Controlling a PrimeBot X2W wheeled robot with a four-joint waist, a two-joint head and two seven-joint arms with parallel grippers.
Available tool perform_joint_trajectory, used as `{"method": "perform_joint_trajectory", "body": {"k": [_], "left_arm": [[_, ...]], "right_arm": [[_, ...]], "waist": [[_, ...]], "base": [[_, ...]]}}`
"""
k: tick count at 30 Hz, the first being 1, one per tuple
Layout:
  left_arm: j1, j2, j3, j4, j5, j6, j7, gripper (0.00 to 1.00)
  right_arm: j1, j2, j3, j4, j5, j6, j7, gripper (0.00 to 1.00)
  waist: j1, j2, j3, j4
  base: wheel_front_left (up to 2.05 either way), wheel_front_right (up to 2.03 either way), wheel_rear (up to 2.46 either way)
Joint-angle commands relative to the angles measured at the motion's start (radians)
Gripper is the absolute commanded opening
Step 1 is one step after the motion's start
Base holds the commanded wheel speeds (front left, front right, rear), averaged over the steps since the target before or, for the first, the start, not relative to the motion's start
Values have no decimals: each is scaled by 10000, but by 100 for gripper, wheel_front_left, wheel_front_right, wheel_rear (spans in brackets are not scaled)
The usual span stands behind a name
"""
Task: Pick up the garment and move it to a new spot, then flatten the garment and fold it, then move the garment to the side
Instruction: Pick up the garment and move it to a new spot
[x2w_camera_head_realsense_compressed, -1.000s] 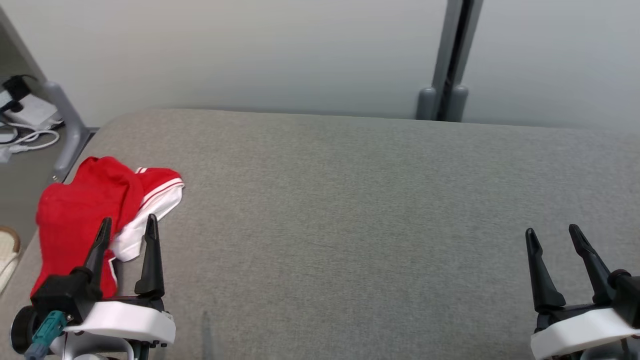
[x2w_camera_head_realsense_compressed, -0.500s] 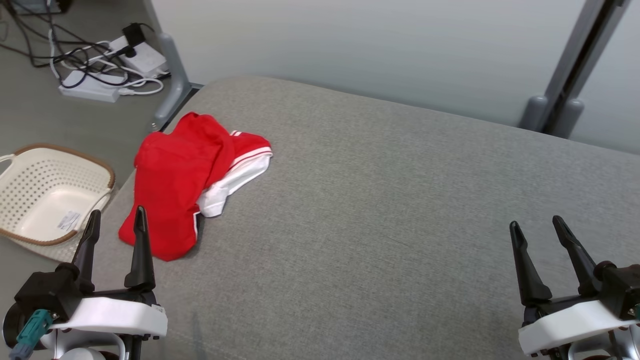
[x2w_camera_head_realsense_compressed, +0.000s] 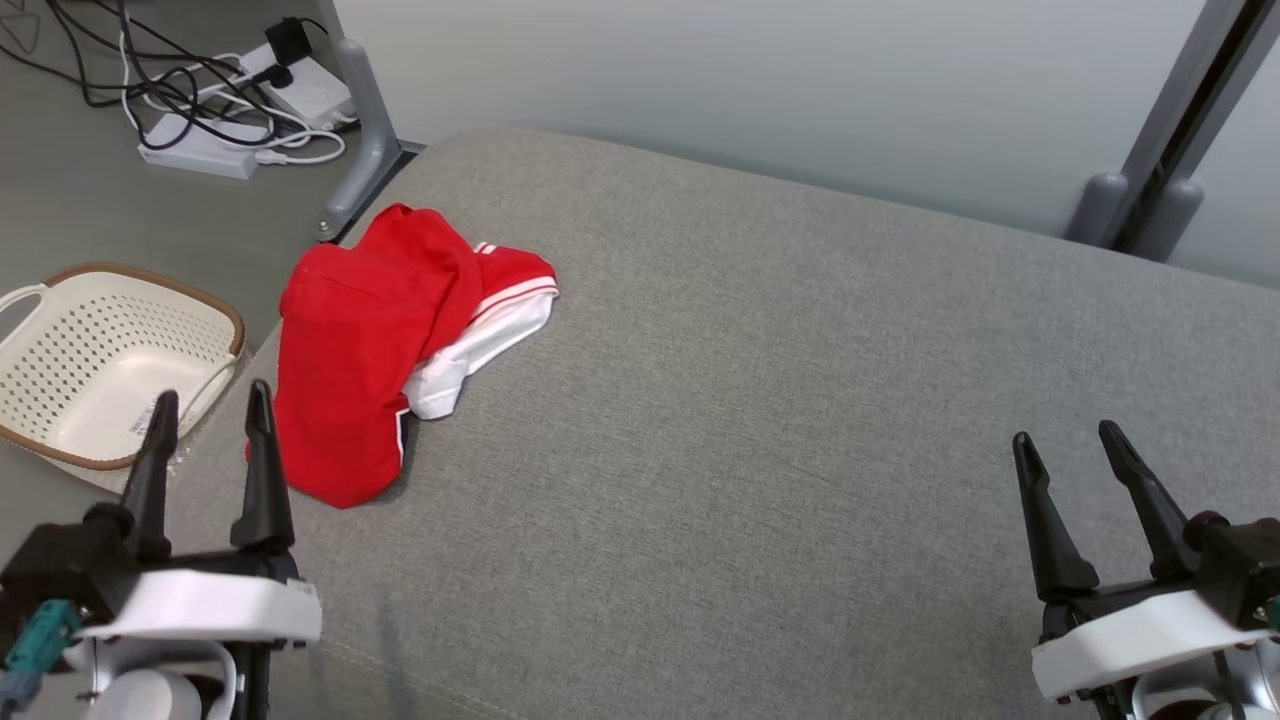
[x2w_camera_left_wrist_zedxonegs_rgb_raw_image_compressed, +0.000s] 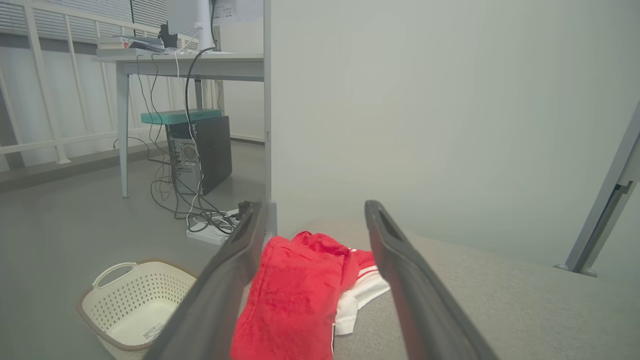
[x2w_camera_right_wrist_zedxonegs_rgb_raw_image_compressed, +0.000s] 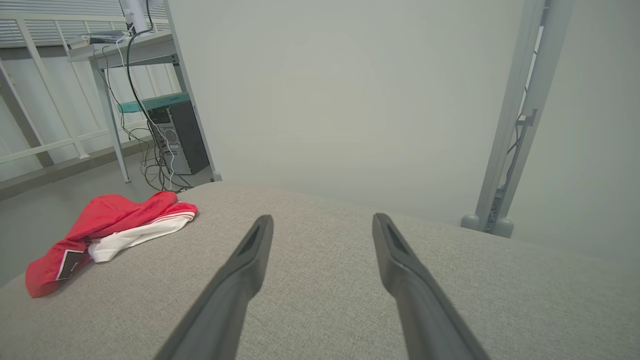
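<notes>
A crumpled red garment (x2w_camera_head_realsense_compressed: 370, 340) with white trim lies near the left edge of the grey padded surface (x2w_camera_head_realsense_compressed: 760, 400). My left gripper (x2w_camera_head_realsense_compressed: 210, 400) hovers open just short of the garment's near end, touching nothing. Between its two fingers the left wrist view shows the garment (x2w_camera_left_wrist_zedxonegs_rgb_raw_image_compressed: 295, 295) ahead. At the lower right my right gripper (x2w_camera_head_realsense_compressed: 1065, 438) stands open over bare grey fabric, far from the garment. The right wrist view has the garment (x2w_camera_right_wrist_zedxonegs_rgb_raw_image_compressed: 110, 225) off to the left and the right gripper (x2w_camera_right_wrist_zedxonegs_rgb_raw_image_compressed: 322, 220) open.
A cream perforated basket (x2w_camera_head_realsense_compressed: 100, 350) stands on the floor left of the surface. Power strips and cables (x2w_camera_head_realsense_compressed: 220, 110) lie on the floor beyond it. A grey post (x2w_camera_head_realsense_compressed: 365, 120) stands at the surface's far left corner, another post (x2w_camera_head_realsense_compressed: 1160, 140) at the far right.
The head camera has turned left, so the basket and floor cables came into view. Both grippers stay open; the left one now sits just before the garment rather than over it.
</notes>
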Motion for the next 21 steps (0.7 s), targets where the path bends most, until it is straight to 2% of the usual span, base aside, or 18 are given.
{"method": "perform_joint_trajectory", "body": {"k": [1, 6, 9, 13, 21], "left_arm": [[-296, 15, 84, -67, 42, 52, -66, 100], [-1261, 41, 380, 64, 42, -29, -83, 100], [-2124, 21, 465, 623, -138, -260, -3, 100], [-3289, -12, 499, 2113, -671, -955, 327, 100], [-5119, -360, 243, 5928, -1407, -2302, 837, 100]], "right_arm": [[-148, -41, -6, -75, -9, -3, 29, 100], [-430, -41, 28, -350, -187, -3, 190, 100], [-669, -40, 61, -538, -349, -3, 331, 100], [-1025, -43, 116, -787, -595, -3, 476, 100], [-1554, -41, 82, -1004, -832, -3, 590, 100]], "waist": [[0, -1, 144, -106], [0, -1, 853, -450], [0, -1, 1414, -717], [0, -1, 2253, -1134], [0, -1, 3572, -1494]], "base": [[0, 0, 0], [0, 0, 0], [0, 0, 0], [0, 0, 0], [0, 0, 0]]}}
